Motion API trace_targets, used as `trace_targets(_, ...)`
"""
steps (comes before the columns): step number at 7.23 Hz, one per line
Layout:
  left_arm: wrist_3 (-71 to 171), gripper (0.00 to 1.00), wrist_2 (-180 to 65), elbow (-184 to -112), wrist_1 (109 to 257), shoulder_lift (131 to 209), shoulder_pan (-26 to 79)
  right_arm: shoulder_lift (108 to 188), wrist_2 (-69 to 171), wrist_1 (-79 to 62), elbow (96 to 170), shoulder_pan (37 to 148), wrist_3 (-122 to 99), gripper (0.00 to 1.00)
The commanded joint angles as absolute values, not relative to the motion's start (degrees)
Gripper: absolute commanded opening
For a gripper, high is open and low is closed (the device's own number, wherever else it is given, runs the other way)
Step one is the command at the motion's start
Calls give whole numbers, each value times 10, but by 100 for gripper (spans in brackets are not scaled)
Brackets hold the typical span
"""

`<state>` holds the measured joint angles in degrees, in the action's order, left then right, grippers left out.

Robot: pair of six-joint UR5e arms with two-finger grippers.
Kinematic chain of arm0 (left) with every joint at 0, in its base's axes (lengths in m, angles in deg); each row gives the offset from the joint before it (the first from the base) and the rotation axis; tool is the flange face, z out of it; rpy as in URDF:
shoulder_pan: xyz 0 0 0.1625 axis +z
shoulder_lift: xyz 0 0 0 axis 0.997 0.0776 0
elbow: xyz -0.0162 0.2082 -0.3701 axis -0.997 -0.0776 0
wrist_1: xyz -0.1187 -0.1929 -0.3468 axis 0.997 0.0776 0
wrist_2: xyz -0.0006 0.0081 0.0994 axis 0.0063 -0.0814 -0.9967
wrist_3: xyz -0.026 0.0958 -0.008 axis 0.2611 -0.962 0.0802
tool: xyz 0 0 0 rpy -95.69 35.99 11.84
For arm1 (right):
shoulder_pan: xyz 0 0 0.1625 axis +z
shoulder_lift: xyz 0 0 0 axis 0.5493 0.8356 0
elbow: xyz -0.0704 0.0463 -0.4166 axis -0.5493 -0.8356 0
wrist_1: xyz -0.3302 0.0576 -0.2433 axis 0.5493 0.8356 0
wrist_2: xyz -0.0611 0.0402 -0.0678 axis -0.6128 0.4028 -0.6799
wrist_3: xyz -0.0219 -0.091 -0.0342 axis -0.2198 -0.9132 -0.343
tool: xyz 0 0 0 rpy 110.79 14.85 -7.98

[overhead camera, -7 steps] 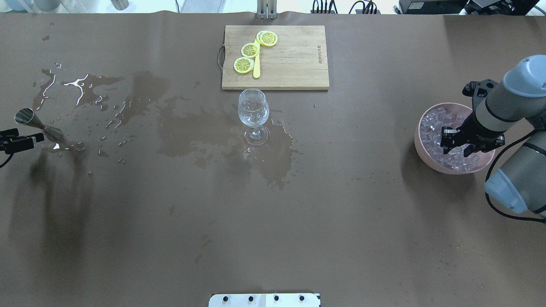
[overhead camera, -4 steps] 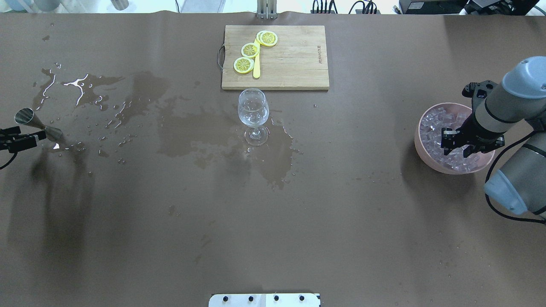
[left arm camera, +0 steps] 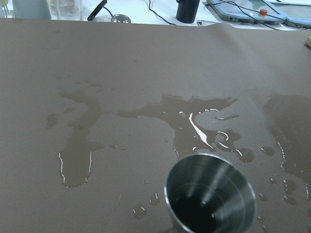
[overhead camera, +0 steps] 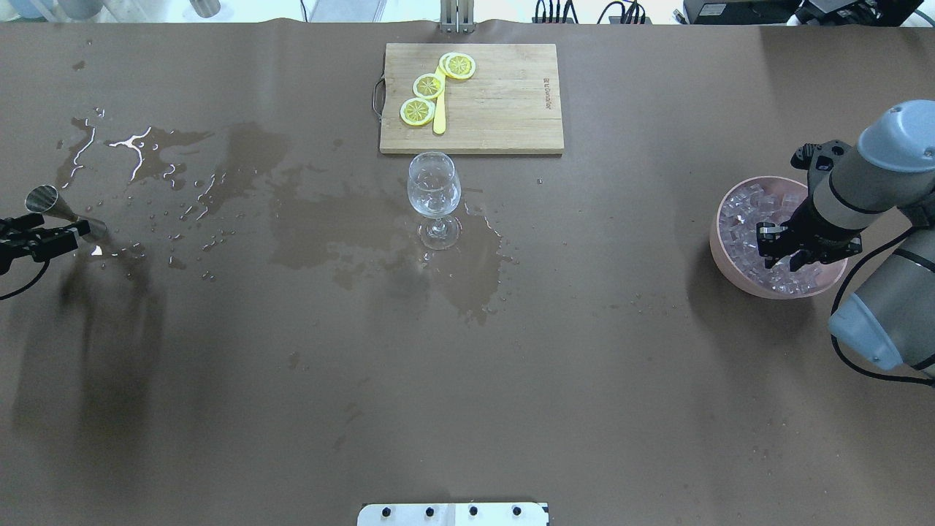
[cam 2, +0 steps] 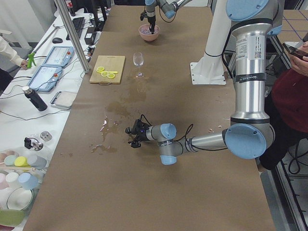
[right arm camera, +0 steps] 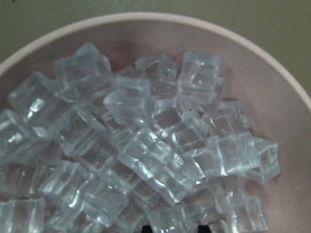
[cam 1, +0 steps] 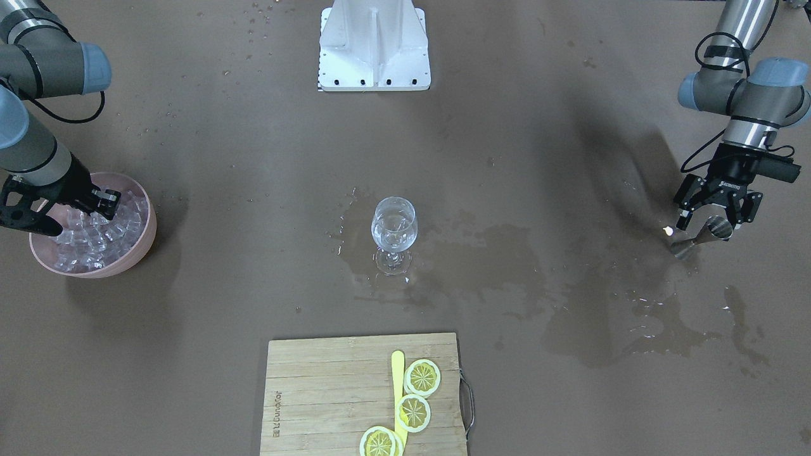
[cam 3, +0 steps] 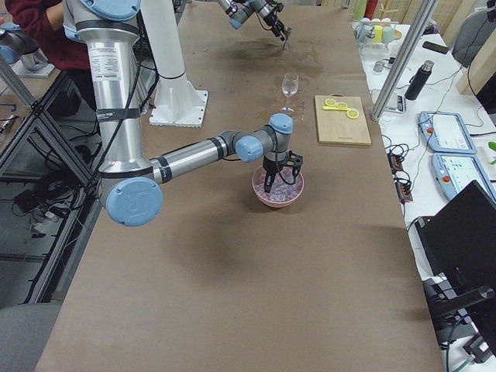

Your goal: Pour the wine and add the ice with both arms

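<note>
The wine glass stands upright mid-table, also in the front view; any clear wine in it is barely visible. My left gripper is open, its jaws on either side of a steel jigger that stands at the table's left end. The left wrist view shows the jigger's mouth from above. My right gripper is open and reaches down into a pink bowl full of ice cubes, its tips among them.
A wooden cutting board with lemon slices and a yellow stick lies behind the glass. Wet patches and puddles spread from the jigger to the glass. The white base block sits at the robot's edge.
My left gripper has shifted slightly toward the jigger, which has stayed put. My right gripper has moved a little within the ice bowl.
</note>
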<state>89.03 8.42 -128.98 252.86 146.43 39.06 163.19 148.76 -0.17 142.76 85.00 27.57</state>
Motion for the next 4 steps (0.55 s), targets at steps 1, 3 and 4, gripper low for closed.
trace_targets(1,891,97,61,-1285,2533,1465,408,1629,1487,-1,1429,850,276,35)
trace_targets(3,888,97,50,-1283,2533,1466,409,1629,1486,0,1432,851,276,33)
trace_targets(4,888,97,35,-1282,2534,1467,409,1628,1487,2,1437,860,276,33)
